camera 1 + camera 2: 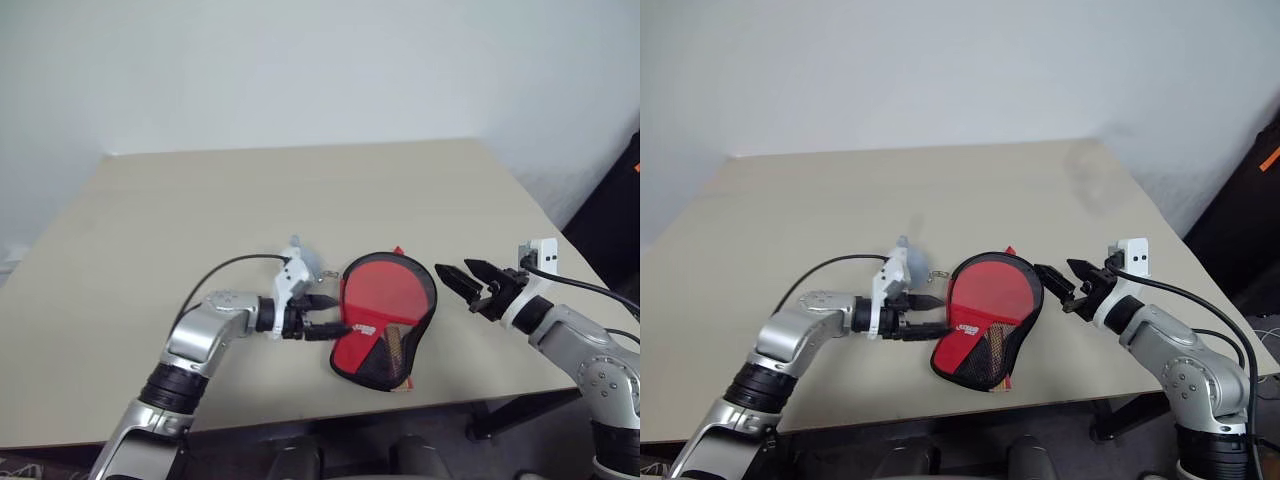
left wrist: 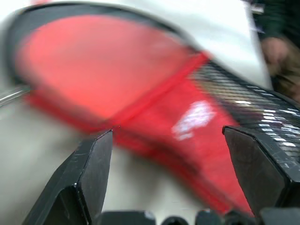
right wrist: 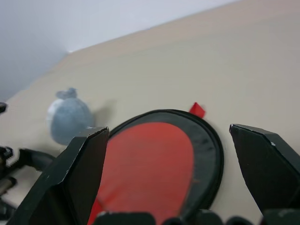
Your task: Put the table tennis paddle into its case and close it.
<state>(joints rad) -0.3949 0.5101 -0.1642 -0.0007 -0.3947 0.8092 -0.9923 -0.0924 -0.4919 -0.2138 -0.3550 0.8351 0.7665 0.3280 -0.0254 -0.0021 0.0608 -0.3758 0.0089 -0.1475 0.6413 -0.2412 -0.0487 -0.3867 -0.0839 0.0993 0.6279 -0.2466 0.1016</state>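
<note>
The case lies flat near the table's front edge, with its red logo panel, black mesh and black zipper edging facing up. The table tennis paddle sits inside it: the red blade shows through the clear window and the handle through the mesh. I cannot tell whether the zipper is closed. My left gripper is open, its fingertips at the case's left edge by the logo. My right gripper is open too, just right of the case's round end and apart from it.
A small grey-blue soft pouch lies on the beige table just behind my left gripper. A red tab sticks out at the case's far rim. A dark object stands beyond the table's right edge.
</note>
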